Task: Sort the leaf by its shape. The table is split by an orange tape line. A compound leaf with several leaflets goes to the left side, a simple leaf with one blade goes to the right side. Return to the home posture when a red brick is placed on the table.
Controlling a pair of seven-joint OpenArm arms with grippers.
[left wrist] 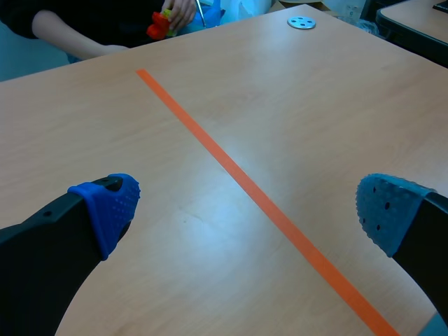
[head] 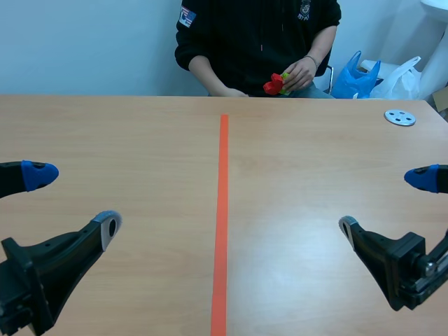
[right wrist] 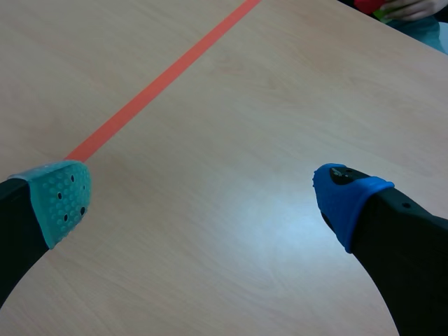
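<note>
Bright, even light falls from overhead. The wooden table (right wrist: 210, 91) shows a soft pale sheen just ahead of the right gripper (right wrist: 199, 199), without hard glare. Shadows on the wood are faint and soft-edged.

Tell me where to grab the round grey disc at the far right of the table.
Pinch the disc by its outer rim from straight above, likely with the right gripper. It lies flat on the table and looks thin, so a sideways approach would find little edge.
</note>
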